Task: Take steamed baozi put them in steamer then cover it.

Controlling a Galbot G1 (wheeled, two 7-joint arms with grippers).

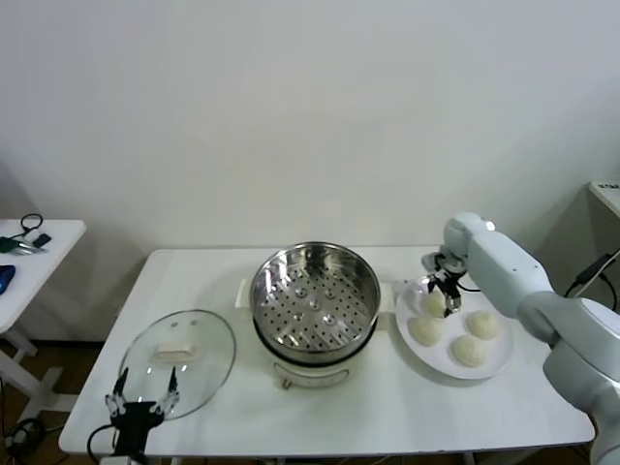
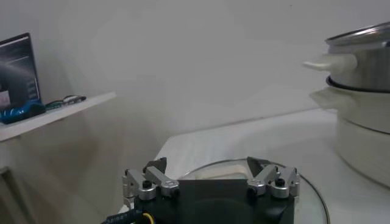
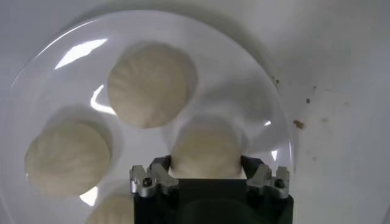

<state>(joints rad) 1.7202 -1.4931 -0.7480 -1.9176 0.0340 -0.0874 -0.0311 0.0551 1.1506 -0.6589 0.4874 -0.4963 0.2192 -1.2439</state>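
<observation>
Right gripper closing around a bun on the plate; steamer sitting uncovered.

On the white tabletop (image 1: 387,407), the left gripper (image 1: 142,399) is hovering spread wide at the near edge of the round clear glass cover (image 1: 178,360), which is lying flat beside the shiny perforated steel steamer (image 1: 315,298) on its white pot base. Right of the steamer, four cream-white dome-shaped steamed baozi (image 3: 147,83) are resting on a flat white plate (image 1: 496,363). The right gripper (image 1: 441,295) is straddling the far-left bun, its fingers (image 3: 150,178) sitting on either side of the dough; whether they are pinching it cannot be told. Neighbouring buns are crowding close beside it.
</observation>
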